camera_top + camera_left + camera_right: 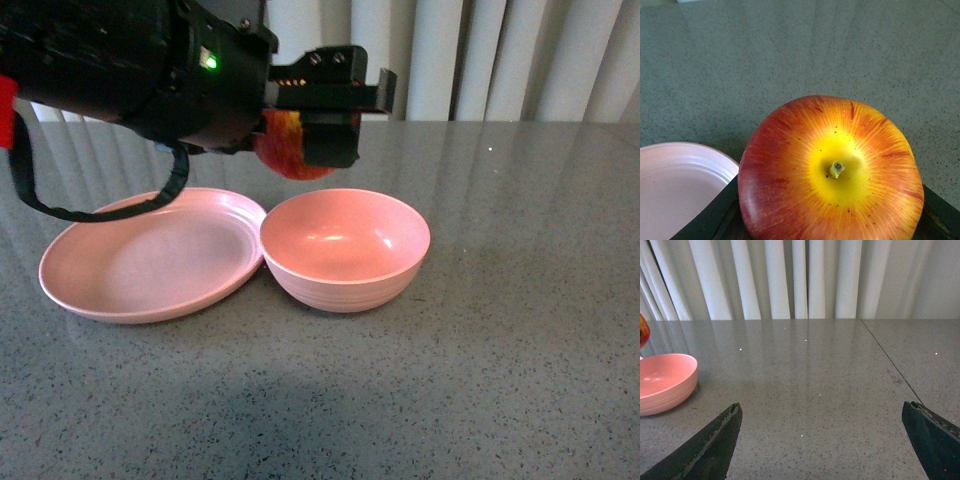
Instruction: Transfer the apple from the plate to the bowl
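My left gripper (322, 128) is shut on the red and yellow apple (283, 150) and holds it in the air, above the table just behind where the plate and bowl meet. The shallow pink plate (140, 260) lies at the left, bare. The deeper pink bowl (345, 290) touches its right rim and holds nothing. In the left wrist view the apple (832, 170) fills the space between the dark fingers (715, 220), stem dimple facing the camera. My right gripper (822, 440) is open and empty above bare table, with the bowl (660, 385) far off to its side.
The grey speckled tabletop (520, 330) stretches round the dishes. White curtains (480, 60) hang behind its far edge. A pink rim (675, 185) shows beside the apple in the left wrist view; I cannot tell which dish it is. A seam (890, 365) crosses the table.
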Controlling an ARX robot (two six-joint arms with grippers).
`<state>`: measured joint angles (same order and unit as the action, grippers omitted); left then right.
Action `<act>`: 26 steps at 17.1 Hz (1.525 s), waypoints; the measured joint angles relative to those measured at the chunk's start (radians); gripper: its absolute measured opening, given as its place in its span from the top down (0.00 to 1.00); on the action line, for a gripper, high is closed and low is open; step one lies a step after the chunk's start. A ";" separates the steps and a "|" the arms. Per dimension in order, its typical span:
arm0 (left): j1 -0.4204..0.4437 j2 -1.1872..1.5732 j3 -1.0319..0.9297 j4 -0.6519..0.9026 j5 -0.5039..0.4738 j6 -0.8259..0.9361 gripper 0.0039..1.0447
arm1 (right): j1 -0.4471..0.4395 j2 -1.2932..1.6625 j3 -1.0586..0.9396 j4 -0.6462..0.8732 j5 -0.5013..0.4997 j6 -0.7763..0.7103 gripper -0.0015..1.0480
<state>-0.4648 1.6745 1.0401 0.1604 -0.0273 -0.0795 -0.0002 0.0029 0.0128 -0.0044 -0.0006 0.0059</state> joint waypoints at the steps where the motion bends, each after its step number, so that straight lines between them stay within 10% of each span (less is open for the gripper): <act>1: -0.012 0.021 0.007 -0.007 0.000 -0.001 0.35 | 0.000 0.000 0.000 0.000 0.000 0.000 0.06; 19: -0.050 0.193 0.108 -0.108 0.028 -0.026 0.35 | 0.000 0.000 0.000 0.000 0.000 0.000 0.06; 23: -0.050 0.193 0.108 -0.109 0.037 -0.029 0.05 | 0.000 0.000 0.000 0.000 0.000 0.000 0.06; 26: -0.048 0.193 0.108 -0.108 0.037 -0.029 0.06 | 0.000 0.000 0.000 0.000 0.000 0.000 0.06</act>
<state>-0.5133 1.8675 1.1481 0.0525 0.0101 -0.1089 -0.0002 0.0029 0.0128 -0.0044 -0.0006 0.0059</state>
